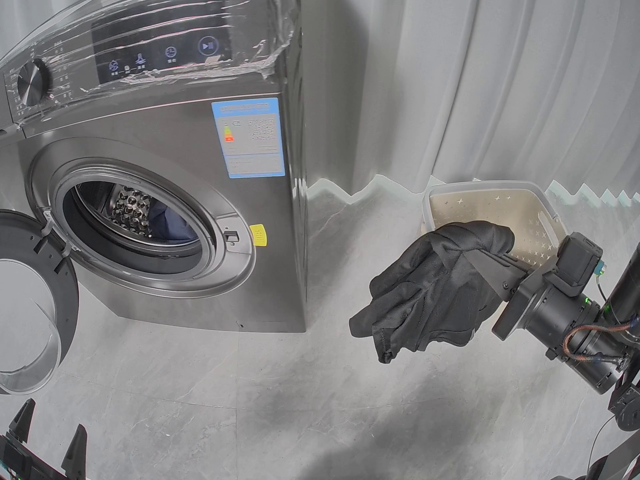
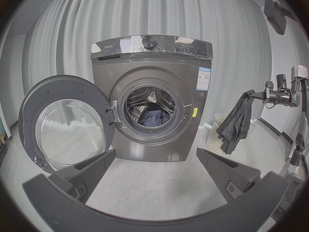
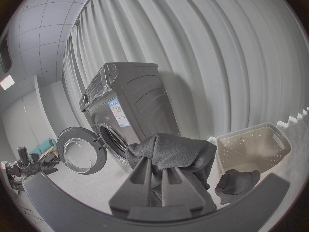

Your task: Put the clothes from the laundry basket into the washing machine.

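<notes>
Right gripper (image 3: 156,169) pinches a dark garment (image 3: 175,149), arm outstretched; left gripper (image 2: 156,152), seemingly low, gapes.

The garment (image 1: 433,288) hides the near wall of the basket (image 1: 493,187); the washer door (image 1: 63,301) and left gripper (image 1: 53,420) are cut by the head view's edge.

We take the washing machine (image 1: 167,168) as our mark. Its door (image 1: 30,301) stands swung out on its left, and a piece of clothing (image 1: 170,225) lies in its drum (image 1: 130,205). To the machine's right, back by the curtain (image 1: 500,68), sits the laundry basket (image 1: 493,198). Between machine and basket a garment (image 1: 433,288) hangs from our right gripper (image 3: 156,166), above the floor. Our left gripper (image 1: 53,421) is before the machine's door.
</notes>
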Robot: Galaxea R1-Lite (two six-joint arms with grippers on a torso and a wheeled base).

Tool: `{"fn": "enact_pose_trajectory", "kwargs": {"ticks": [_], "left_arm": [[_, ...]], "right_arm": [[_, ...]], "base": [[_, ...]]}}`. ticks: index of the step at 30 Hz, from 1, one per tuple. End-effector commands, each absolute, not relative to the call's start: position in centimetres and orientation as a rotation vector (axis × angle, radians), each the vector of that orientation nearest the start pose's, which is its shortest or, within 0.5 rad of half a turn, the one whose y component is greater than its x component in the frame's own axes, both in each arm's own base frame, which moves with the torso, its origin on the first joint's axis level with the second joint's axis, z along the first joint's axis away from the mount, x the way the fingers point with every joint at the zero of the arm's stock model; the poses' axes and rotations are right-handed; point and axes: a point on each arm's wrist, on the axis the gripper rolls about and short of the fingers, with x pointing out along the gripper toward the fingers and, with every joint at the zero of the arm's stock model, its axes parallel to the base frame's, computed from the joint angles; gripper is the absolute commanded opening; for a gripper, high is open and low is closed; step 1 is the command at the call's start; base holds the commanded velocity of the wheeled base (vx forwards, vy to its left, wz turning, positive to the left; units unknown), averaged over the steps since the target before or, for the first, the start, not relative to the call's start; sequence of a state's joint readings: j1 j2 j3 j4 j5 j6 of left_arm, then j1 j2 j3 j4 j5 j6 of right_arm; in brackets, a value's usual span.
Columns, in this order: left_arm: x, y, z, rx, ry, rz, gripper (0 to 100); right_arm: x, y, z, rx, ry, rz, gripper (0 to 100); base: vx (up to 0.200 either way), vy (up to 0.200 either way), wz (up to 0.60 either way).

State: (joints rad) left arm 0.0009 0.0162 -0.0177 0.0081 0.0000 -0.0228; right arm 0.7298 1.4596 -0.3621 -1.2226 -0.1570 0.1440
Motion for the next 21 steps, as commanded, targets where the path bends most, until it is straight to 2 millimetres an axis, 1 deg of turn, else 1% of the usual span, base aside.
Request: {"fn": "enact_pose_trajectory", "kwargs": {"ticks": [1,20,21], "left_arm": [[-2.28,0.0,7.56,-0.023,0.008,0.002,100],[-2.28,0.0,7.56,-0.025,0.008,0.002,100],[-2.28,0.0,7.56,-0.025,0.008,0.002,100]], "right_arm": [[16.31,14.09,18.86,0.192,-0.068,0.58,0],[16.44,14.21,18.68,0.19,-0.061,0.581,0],[16.42,14.2,18.62,0.189,-0.058,0.581,0]], "base": [[0.0,0.2,0.0],[0.0,0.2,0.0],[0.0,0.0,0.0]]}}
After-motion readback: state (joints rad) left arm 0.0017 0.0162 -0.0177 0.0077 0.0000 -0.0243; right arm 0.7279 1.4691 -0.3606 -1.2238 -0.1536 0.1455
